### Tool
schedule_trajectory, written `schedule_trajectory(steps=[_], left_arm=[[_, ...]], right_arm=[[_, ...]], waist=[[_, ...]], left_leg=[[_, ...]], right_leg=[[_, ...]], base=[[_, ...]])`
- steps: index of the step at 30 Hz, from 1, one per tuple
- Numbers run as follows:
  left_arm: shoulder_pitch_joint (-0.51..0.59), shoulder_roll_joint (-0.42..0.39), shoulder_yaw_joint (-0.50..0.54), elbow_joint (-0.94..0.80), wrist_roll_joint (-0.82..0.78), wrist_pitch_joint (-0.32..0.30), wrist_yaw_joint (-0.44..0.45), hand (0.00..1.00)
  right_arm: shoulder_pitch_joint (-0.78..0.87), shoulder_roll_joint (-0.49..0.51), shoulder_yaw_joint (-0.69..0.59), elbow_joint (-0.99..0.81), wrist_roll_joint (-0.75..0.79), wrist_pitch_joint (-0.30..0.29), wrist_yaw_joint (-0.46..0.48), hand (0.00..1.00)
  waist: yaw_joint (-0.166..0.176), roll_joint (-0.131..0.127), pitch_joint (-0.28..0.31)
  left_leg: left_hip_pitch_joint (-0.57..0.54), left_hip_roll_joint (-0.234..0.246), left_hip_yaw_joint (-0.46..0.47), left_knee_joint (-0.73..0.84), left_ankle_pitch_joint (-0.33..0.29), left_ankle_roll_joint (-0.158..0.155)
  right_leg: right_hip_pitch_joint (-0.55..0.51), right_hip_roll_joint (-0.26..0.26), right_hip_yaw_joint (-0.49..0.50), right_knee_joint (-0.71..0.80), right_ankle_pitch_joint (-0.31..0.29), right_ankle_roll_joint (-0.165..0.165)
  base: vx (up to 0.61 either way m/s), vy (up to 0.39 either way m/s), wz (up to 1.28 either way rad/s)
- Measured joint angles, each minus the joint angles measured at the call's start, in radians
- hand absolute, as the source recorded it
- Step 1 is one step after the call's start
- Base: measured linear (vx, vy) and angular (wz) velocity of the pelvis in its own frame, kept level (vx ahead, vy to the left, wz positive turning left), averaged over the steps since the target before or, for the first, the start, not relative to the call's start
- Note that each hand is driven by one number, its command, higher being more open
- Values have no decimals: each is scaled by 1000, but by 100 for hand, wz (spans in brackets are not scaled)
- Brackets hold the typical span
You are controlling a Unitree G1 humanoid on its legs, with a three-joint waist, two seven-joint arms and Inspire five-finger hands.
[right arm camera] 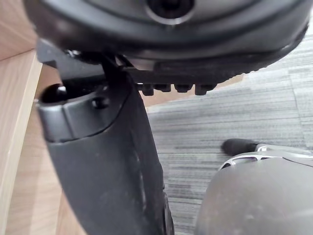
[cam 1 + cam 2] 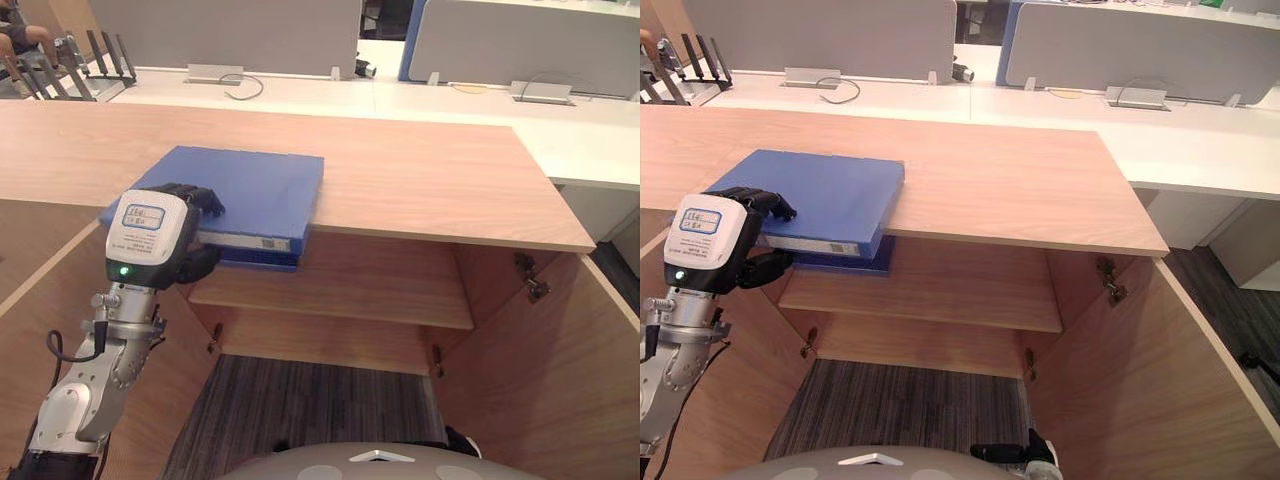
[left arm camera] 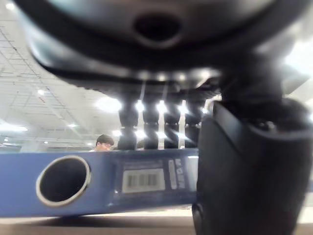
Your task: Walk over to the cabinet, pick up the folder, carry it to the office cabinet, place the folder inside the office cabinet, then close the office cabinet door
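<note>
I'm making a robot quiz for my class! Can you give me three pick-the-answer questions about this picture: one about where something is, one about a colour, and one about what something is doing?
1. Where does the folder lie?
A. On the cabinet top, sticking out over its front edge
B. On the carpet
C. On the shelf inside

2. What colour is the folder?
A. Red
B. Blue
C. Green

3. What is the left hand doing?
A. Hanging open, away from the folder
B. Gripping the folder's front edge
C. Pushing a door

Answers:
1 A: it lies flat on the wooden top, with its whole front side past the edge.
2 B: its cover and spine are blue.
3 B: the fingers lie on top and the thumb is underneath.
</note>
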Motion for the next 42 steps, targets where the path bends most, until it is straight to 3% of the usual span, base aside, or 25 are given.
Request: schedule_trajectory(steps=[8, 10, 13, 17, 21, 23, 34, 42], left_arm=[[0, -1, -1, 31, 4, 5, 0, 0], [1, -31, -6, 20, 3, 13, -1, 0], [32, -139, -30, -90, -15, 29, -8, 0], [89, -261, -164, -298, -194, -1, -32, 0], [94, -311, -314, -361, -388, -61, -95, 0], [94, -315, -336, -374, -475, -63, -116, 0], [93, -353, -326, -377, -906, -58, -150, 0], [93, -475, -273, -377, -1229, -56, -201, 0]], right_arm=[[0, 0, -17, 3, 0, 0, -1, 100], [0, 0, -17, 4, 0, 0, -1, 100], [1, 1, -16, 40, 0, 1, -2, 100], [1, 2, -16, 70, 1, 2, -8, 100], [-9, 1, -14, 77, 1, 2, -19, 100], [-17, 1, -7, 77, 1, 2, -20, 100], [-35, 1, 6, 104, 1, 22, -19, 100], [-33, 1, 6, 104, 1, 22, -17, 100]], waist=[[-8, -4, -3], [-10, -5, -4], [-10, -11, -9], [-14, -12, -13], [-25, -5, -17], [-34, -5, -17], [-39, -21, -27], [-40, -21, -26]], left_leg=[[2, 0, 0, 0, -1, 0], [2, -1, 0, 0, -1, 0], [2, 0, 5, 3, -1, 1], [2, 0, 11, 1, -2, 0], [-2, 6, 14, 0, -8, -9], [-3, 8, 13, 0, -5, -8], [-17, 6, 14, 4, 5, 5], [-17, 7, 15, 3, 4, 5]], right_leg=[[2, 0, 0, 0, -1, -1], [2, -1, 0, 0, -1, -1], [-1, -3, 8, 3, 4, 6], [-11, -4, 22, 22, 6, 8], [-29, -4, 26, 40, 0, 4], [-33, -4, 28, 42, -4, 2], [-46, -5, 40, 42, 8, 19], [-46, -5, 44, 44, 7, 18]], base=[[0, 0, 0], [0, 0, 0], [-1, -2, -2], [-19, -6, -6], [-69, -7, -5], [-60, -11, -3], [-4, -1, 0], [0, 0, 0]])
